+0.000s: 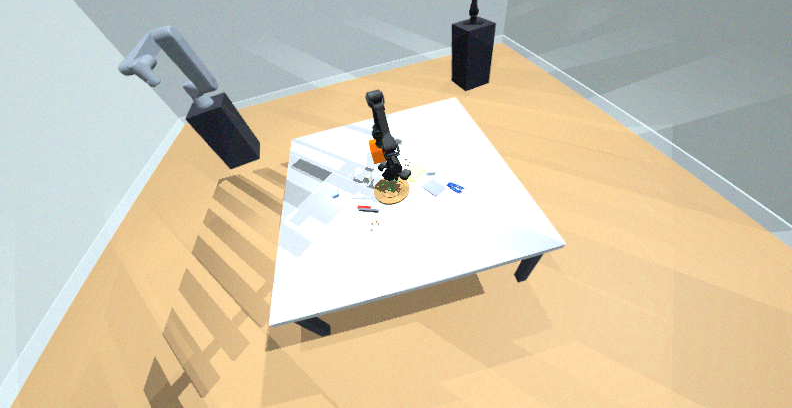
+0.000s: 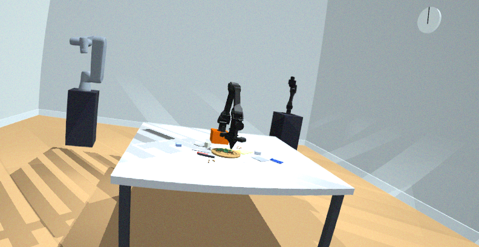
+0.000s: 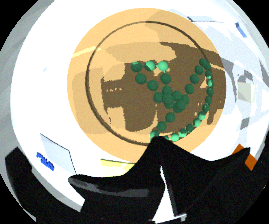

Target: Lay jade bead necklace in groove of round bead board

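The round wooden bead board (image 1: 390, 200) (image 2: 227, 155) (image 3: 80, 75) lies on the table, with a thin dark ring groove. The jade bead necklace (image 2: 227, 150) (image 3: 210, 91) lies on it. In the wrist view its right-hand and lower-right beads follow the groove line, while the other beads bunch and cross inside the ring, with a loop toward the upper left. My gripper (image 2: 231, 148) (image 3: 160, 139) is shut, its tips together at the board's lower part in the wrist view, beside the lowest beads. No bead shows between the fingers; the tips' contact with the beads is unclear.
Around the board are a yellow sheet (image 1: 416, 173) (image 3: 116, 163), a pale square (image 1: 434, 187) (image 3: 57, 150), a blue piece (image 1: 455, 187) (image 3: 45, 161), a pale block (image 2: 207, 144) (image 3: 245, 92) and a red-and-dark pen-like item (image 1: 368, 209). An orange block (image 1: 377, 152) (image 2: 217, 136) stands behind.
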Action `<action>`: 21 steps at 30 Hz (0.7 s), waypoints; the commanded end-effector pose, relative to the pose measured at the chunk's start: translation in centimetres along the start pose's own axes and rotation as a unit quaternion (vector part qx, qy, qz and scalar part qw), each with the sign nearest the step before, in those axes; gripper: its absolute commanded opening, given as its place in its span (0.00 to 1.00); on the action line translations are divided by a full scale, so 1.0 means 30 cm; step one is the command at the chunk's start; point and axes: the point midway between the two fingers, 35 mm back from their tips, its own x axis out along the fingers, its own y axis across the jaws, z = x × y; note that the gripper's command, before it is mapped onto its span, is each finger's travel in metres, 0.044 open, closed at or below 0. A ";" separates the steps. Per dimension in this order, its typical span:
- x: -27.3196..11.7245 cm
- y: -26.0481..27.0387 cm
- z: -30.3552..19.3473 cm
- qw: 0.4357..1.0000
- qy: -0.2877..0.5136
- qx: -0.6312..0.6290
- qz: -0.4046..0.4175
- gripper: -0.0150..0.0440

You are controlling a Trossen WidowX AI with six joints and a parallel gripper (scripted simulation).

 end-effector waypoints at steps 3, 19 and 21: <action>-0.004 0.039 -0.023 1.000 -0.001 0.000 0.000 0.25; 0.038 0.044 -0.027 1.000 -0.001 0.000 0.000 0.25; 0.038 0.044 -0.027 1.000 -0.001 0.000 0.000 0.25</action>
